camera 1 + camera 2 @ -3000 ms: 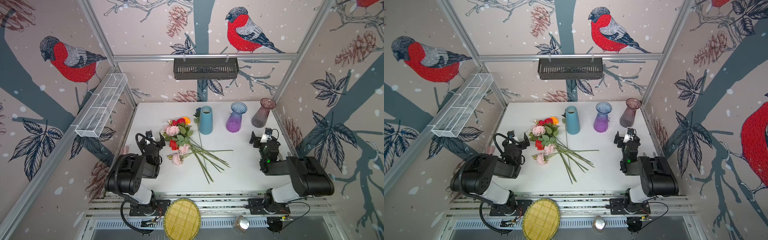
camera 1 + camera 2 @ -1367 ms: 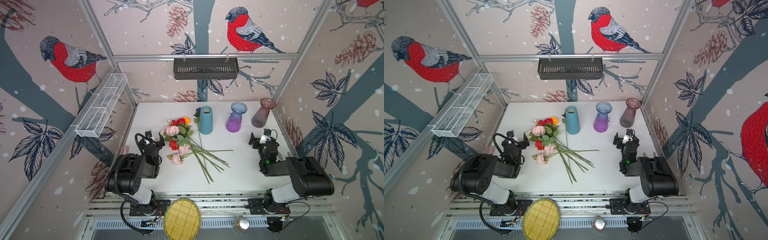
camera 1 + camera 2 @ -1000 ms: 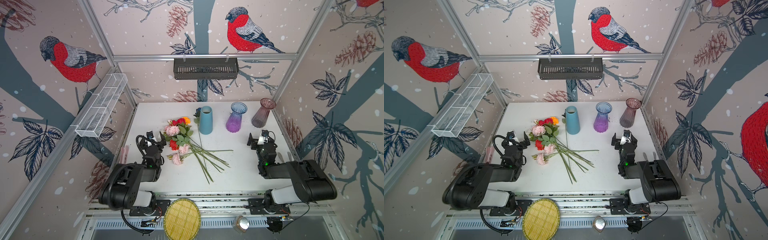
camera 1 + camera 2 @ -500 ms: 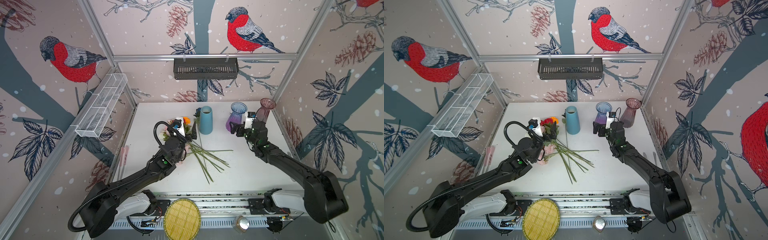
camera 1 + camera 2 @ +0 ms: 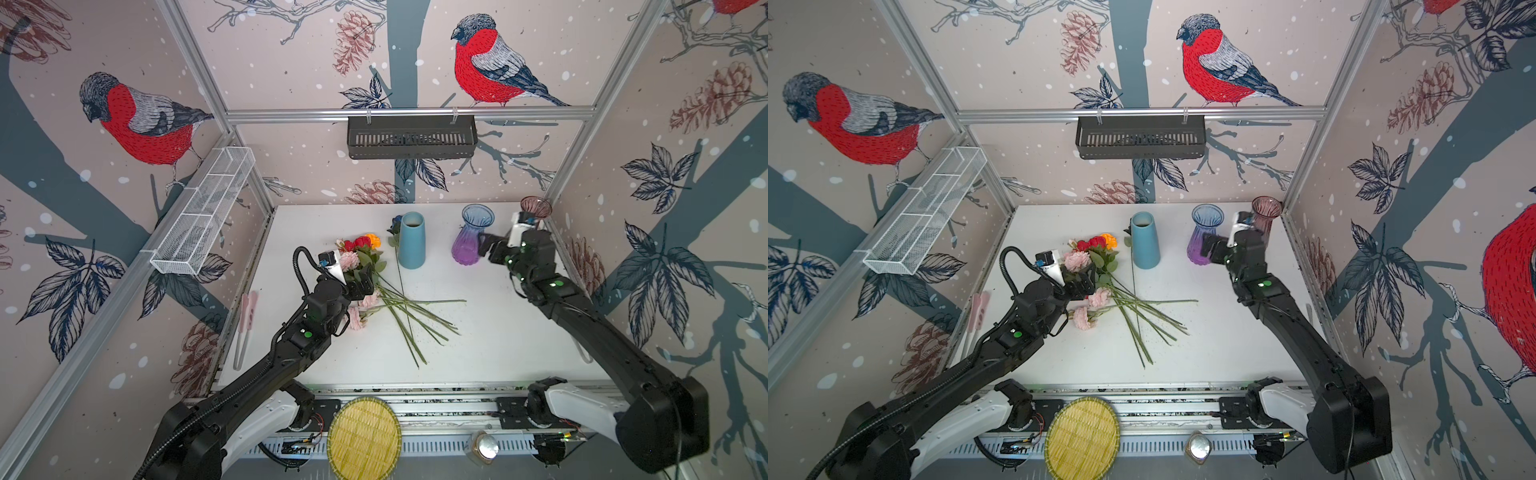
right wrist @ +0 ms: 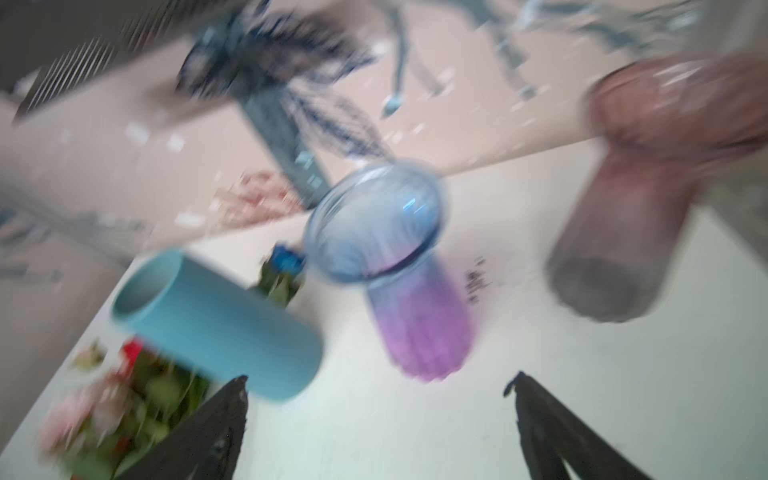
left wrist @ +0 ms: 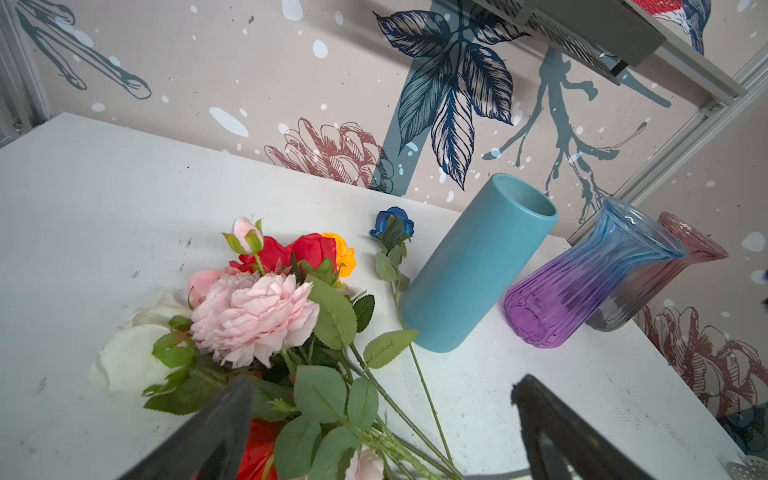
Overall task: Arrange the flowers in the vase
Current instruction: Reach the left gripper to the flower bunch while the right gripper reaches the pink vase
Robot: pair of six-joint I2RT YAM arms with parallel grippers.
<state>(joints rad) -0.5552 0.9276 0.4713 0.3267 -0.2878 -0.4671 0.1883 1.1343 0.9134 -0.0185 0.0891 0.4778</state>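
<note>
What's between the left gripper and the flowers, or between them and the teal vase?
Nothing visible between the gripper and the flowers. The left gripper is open, well above the flowers. Toward the teal vase, only a blue rose lies flat on the table beside it, below the rim.

Everything in the right wrist view is blurring: the purple vase (image 6: 415, 316), teal vase (image 6: 224, 328), pink vase (image 6: 636, 216) and flowers (image 6: 108, 407) are showing only as smears. In both top views the left arm (image 5: 324, 299) is covering several flower heads, while the right gripper (image 5: 488, 249) is hiding the pink vase's lower body; whether it is touching the purple vase cannot be told. The blue rose (image 5: 395, 223) is sitting half-hidden behind the teal vase's left side.
</note>
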